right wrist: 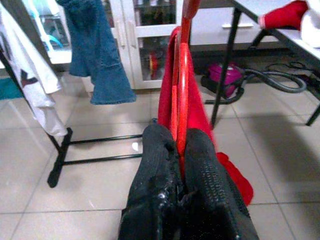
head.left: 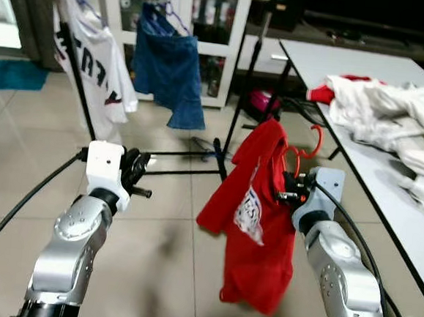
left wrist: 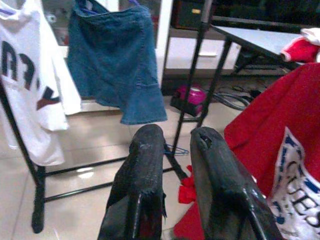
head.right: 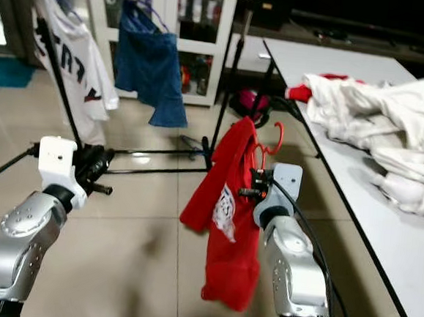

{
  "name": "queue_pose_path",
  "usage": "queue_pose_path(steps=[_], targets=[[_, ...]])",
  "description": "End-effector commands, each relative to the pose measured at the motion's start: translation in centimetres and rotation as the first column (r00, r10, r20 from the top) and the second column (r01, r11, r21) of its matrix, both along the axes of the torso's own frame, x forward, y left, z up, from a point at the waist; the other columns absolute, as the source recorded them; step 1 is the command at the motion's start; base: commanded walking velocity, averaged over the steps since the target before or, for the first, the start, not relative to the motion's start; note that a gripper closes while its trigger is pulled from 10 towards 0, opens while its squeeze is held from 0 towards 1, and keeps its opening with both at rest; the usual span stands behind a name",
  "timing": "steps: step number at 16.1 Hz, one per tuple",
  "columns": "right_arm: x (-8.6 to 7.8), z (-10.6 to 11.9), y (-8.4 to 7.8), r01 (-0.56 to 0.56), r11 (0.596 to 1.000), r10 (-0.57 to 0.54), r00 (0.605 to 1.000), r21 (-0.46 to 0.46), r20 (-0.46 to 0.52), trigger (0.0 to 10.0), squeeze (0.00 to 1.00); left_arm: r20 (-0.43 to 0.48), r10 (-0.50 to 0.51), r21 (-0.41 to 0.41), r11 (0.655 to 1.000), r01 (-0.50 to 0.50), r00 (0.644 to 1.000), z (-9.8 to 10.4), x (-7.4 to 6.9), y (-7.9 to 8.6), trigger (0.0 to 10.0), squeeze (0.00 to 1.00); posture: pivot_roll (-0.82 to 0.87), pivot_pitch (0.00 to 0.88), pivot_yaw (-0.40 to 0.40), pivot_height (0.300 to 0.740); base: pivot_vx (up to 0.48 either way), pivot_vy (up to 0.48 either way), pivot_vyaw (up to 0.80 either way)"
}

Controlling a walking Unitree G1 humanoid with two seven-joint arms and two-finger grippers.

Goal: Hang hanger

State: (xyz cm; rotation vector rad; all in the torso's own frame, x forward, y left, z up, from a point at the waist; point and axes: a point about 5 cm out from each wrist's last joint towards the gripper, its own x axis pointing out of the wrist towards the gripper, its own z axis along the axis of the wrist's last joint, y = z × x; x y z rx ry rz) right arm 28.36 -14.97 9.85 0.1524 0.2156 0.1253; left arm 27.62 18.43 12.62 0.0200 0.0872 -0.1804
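The right tool (right wrist: 180, 150) is closed tight on a red hanger (right wrist: 183, 95), its two black fingers pinching the hanger's thin frame between them. A red T-shirt (head.left: 258, 221) with a white printed patch hangs from the hanger, draped down in front of the right arm above the tiled floor (head.left: 161, 250), and the hanger's hook (head.left: 312, 141) curls up just beside the near edge of the white desk (head.left: 384, 209). The left tool (left wrist: 172, 150) is held out at about the same height, holding nothing, its fingers slightly apart with a narrow gap between them. Beyond both arms stands a black clothes rack (head.left: 234, 109) with a silver top rail; a white T-shirt (head.left: 94, 68) with dark lettering and a blue denim garment (head.left: 171, 71) hang from it. A heap of white clothes (head.left: 391, 121) with some red lies on the desk at the right.
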Motion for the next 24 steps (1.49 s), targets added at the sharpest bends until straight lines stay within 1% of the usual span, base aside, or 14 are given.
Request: queue_pose_path(steps=[1,5,11,15,24], targets=[[0.2,0.4,-0.5,0.021,1.000,-0.021,0.999,0.001,0.030,10.0,0.00,0.009,-0.012,0.005,1.000,0.012,1.000,0.2,0.1,-0.4,10.0,0.00,-0.07,0.000,-0.091,0.740,0.368,0.000,0.00],[0.2,0.3,0.2,0.009,1.000,-0.009,0.999,0.008,0.032,10.0,0.00,0.007,-0.011,0.012,1.000,0.011,1.000,0.2,-0.1,0.1,10.0,0.00,-0.07,0.000,-0.091,0.740,0.393,0.000,0.00],[0.2,0.2,-0.1,0.013,1.000,-0.013,0.999,0.007,0.031,10.0,0.00,0.006,-0.023,0.014,1.000,0.023,1.000,0.2,0.1,-0.3,10.0,0.00,-0.07,0.000,-0.091,0.740,0.398,0.000,0.00],[0.3,0.2,0.3,0.001,1.000,-0.002,1.000,0.008,0.030,10.0,0.00,0.003,-0.023,0.017,1.000,0.023,1.000,0.1,0.0,-0.2,10.0,0.00,-0.07,0.000,-0.093,0.740,0.394,0.000,0.00],[0.4,0.3,0.5,-0.005,1.000,0.004,0.999,0.012,0.034,10.0,0.00,0.000,-0.031,0.018,0.999,0.031,1.000,0.0,0.0,-0.4,10.0,0.00,-0.07,0.000,-0.093,0.740,0.395,0.000,0.00]])
